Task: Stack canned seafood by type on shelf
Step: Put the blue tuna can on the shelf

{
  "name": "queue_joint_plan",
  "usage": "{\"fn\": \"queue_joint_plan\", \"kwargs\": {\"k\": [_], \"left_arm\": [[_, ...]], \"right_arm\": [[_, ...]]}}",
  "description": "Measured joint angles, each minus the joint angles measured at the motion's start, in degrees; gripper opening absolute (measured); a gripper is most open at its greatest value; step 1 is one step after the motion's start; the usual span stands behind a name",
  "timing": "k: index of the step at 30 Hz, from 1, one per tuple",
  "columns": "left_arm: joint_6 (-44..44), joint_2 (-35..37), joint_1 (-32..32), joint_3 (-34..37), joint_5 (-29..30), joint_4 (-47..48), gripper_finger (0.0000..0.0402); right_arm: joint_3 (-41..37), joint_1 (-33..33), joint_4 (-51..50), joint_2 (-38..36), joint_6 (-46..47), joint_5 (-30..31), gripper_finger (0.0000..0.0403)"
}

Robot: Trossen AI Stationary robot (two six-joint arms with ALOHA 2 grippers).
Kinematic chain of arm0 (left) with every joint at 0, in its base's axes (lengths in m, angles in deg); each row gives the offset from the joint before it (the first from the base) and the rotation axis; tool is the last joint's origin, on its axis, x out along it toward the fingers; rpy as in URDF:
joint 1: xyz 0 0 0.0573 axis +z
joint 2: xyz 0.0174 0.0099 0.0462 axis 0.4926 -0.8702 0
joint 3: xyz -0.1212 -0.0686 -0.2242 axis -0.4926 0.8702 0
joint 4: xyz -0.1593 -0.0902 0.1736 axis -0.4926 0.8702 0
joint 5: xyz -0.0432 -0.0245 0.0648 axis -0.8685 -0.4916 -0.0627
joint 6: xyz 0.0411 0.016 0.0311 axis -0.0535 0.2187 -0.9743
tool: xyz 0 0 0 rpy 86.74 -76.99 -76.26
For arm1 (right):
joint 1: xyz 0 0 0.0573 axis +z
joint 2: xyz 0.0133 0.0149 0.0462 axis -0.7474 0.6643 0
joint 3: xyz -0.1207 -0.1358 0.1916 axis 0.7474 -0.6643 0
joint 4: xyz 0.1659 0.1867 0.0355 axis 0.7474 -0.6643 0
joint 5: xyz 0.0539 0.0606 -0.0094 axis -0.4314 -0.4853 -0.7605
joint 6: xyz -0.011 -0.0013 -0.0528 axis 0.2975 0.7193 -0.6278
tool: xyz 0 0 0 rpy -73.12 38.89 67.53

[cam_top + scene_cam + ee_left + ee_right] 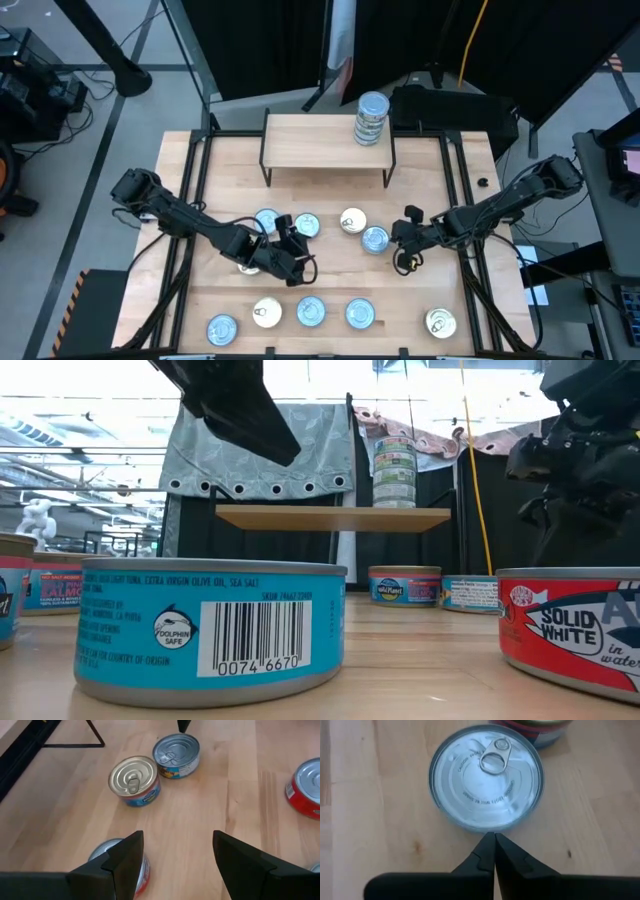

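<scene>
The shelf [325,140] stands at the table's far middle, with a stack of tins [371,118] on its right end, also visible in the low view [394,472]. Several more tins lie flat on the table. My right gripper [402,240] is shut, its tips at the near rim of a silver-lidded tin [487,777] [375,239]. A cream-lidded tin [134,780] sits beside that one. My left gripper [177,855] is open and well above the table's middle [298,255]. A red-sided tin [112,854] lies just outside one of its fingers. My right gripper points its shut fingertips [490,845] steeply down at the rim [487,827] of the silver-lidded tin, from the table's right. I cannot tell whether they touch it. The tin rests flat on the table.
A row of tins lies along the near edge [311,312], with one more at near right [440,322]. Two tins [267,221] sit on the far side of my left gripper. A blue tin [210,630] and a red tin [570,625] fill the low view's foreground. Black rails run along the table's sides.
</scene>
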Motion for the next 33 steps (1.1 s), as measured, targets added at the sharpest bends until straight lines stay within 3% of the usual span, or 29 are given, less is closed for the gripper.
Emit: {"fn": "queue_joint_plan", "kwargs": {"k": [5,27,33], "left_arm": [[-1.45,0.0,0.23,0.02,0.0,-1.86,0.0237],[-4.38,-0.04,1.23,0.02,-1.74,-4.47,0.0237],[-9.46,-0.07,1.53,0.02,-2.09,-8.95,0.0237]], "right_arm": [[3.16,0.02,-1.03,-0.37,-1.09,0.11,0.0001],[3.55,0.0,-1.31,6.03,-0.76,1.12,0.0],[3.43,0.0,-3.53,6.09,0.6,0.01,0.0]]}}
